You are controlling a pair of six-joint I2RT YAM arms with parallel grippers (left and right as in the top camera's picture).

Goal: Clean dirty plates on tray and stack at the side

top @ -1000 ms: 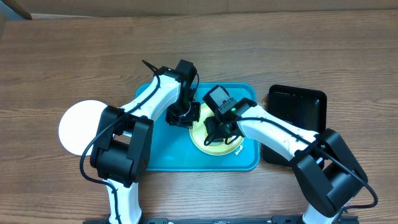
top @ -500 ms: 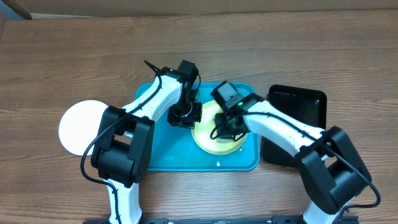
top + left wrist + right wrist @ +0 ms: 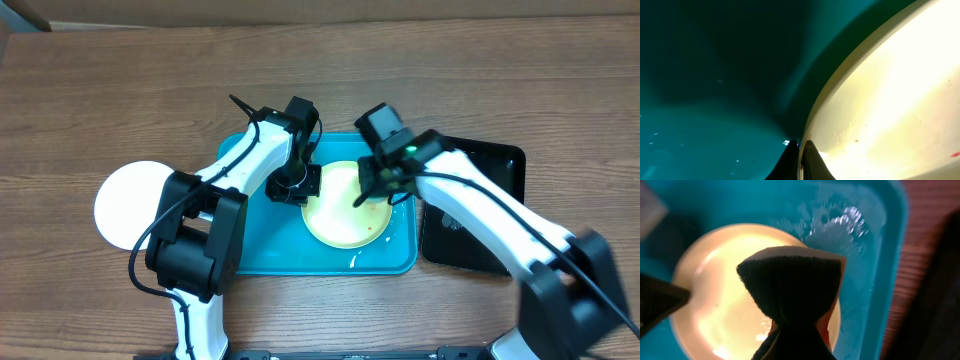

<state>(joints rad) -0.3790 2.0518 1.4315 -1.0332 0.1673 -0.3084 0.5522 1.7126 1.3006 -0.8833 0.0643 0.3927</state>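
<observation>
A pale yellow-green plate (image 3: 340, 215) lies on the right half of the blue tray (image 3: 260, 240). My left gripper (image 3: 303, 185) is shut on the plate's left rim; in the left wrist view the fingers (image 3: 801, 157) pinch the rim of the plate (image 3: 890, 100) over the tray (image 3: 715, 100). My right gripper (image 3: 385, 190) is shut on a dark sponge with a white edge (image 3: 790, 285) and holds it above the plate's far right edge (image 3: 715, 295). Small reddish specks show on the plate. One white plate (image 3: 130, 205) lies on the table, left of the tray. No third plate shows.
A smaller black glossy tray (image 3: 475, 205) lies just right of the blue tray, under my right arm. Water drops glisten on the blue tray's right part (image 3: 850, 220). The wooden table (image 3: 120, 90) extends on all sides.
My right gripper has moved with the sponge from over the plate's middle to the far right, so more of the plate shows. My left gripper has stayed on the rim.
</observation>
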